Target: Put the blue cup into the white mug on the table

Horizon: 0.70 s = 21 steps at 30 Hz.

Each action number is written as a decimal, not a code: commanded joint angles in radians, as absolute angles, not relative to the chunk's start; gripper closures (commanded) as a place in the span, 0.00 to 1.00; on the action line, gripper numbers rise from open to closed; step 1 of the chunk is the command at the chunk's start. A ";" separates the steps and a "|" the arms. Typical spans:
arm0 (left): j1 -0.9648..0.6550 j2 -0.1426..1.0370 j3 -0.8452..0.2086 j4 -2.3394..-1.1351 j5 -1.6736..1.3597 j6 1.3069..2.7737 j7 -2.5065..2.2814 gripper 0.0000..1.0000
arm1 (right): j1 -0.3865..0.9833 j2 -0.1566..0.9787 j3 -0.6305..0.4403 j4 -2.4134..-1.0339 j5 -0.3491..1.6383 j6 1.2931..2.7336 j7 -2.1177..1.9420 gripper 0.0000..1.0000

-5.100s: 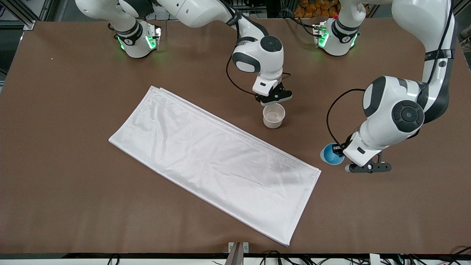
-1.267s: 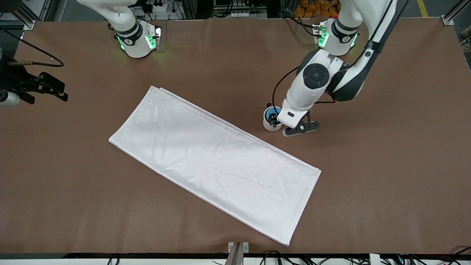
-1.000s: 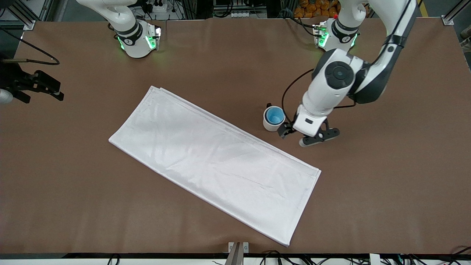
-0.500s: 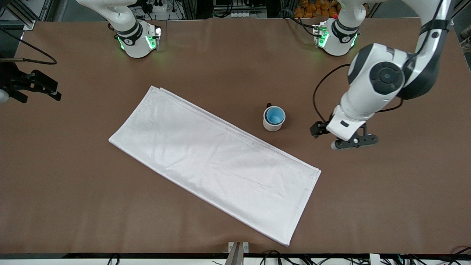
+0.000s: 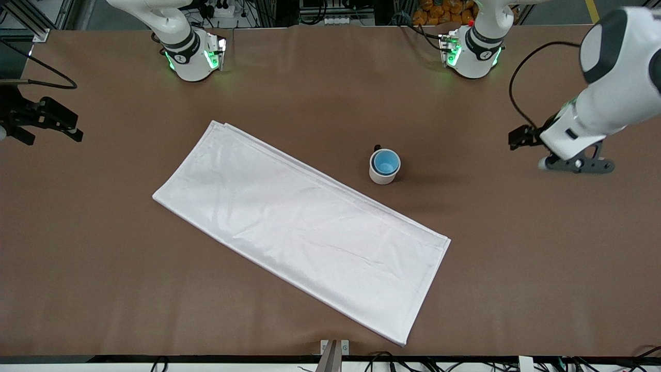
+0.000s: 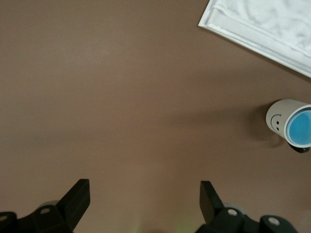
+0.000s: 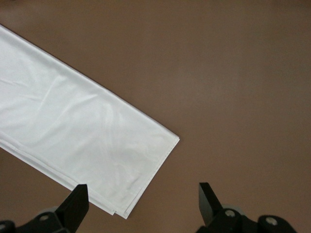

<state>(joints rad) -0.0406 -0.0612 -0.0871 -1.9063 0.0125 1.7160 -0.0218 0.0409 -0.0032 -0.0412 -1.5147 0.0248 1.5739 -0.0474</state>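
Cup in mug beside cloth

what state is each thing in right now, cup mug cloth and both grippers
blue cup: upright, seated inside the white mug
white mug: upright on the table, holding the cup, nothing gripping it
white cloth: spread flat on the table, beside the mug and nearer the front camera
left gripper: open, empty, over bare table toward the left arm's end
right gripper: open, empty, over the table near a corner of the cloth
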 commanded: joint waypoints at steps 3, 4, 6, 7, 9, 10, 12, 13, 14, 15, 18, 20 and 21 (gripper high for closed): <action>-0.049 -0.117 -0.072 -1.905 -0.002 1.727 -0.017 0.00 | 0.040 -0.023 -0.051 -1.513 0.051 1.569 -0.055 0.00; -0.046 -0.114 -0.072 -1.892 -0.002 1.727 -0.015 0.00 | 0.040 -0.025 -0.049 -1.513 0.051 1.566 -0.055 0.00; -0.034 -0.109 -0.072 -1.861 -0.005 1.729 -0.014 0.00 | 0.041 -0.026 -0.048 -1.513 0.051 1.563 -0.055 0.00; -0.031 -0.098 -0.072 -1.836 -0.002 1.729 -0.003 0.00 | 0.041 -0.026 -0.048 -1.513 0.052 1.563 -0.055 0.00; -0.035 -0.066 -0.071 -1.784 0.009 1.727 -0.003 0.00 | 0.041 -0.031 -0.048 -1.513 0.052 1.562 -0.057 0.00; -0.035 -0.049 -0.071 -1.757 0.011 1.723 -0.003 0.00 | 0.041 -0.032 -0.046 -1.514 0.052 1.560 -0.057 0.00; -0.037 -0.028 -0.071 -1.715 0.018 1.703 0.000 0.00 | 0.041 -0.035 -0.046 -1.516 0.051 1.555 -0.057 0.00; -0.037 -0.023 -0.071 -1.698 0.024 1.689 0.002 0.00 | 0.041 -0.038 -0.046 -1.517 0.051 1.552 -0.057 0.00; -0.037 -0.018 -0.071 -1.689 0.035 1.680 0.011 0.00 | 0.043 -0.038 -0.046 -1.517 0.052 1.551 -0.057 0.00; -0.037 -0.017 -0.072 -1.683 0.046 1.677 0.026 0.00 | 0.043 -0.040 -0.046 -1.519 0.052 1.549 -0.057 0.00; -0.040 -0.011 -0.075 -1.671 0.064 1.677 0.099 0.00 | 0.044 -0.046 -0.044 -1.519 0.052 1.543 -0.057 0.00; -0.043 -0.009 -0.078 -1.663 0.064 1.677 0.115 0.00 | 0.046 -0.046 -0.044 -1.519 0.052 1.542 -0.057 0.00; -0.044 -0.009 -0.080 -1.661 0.064 1.677 0.114 0.00 | 0.046 -0.046 -0.044 -1.519 0.052 1.542 -0.057 0.00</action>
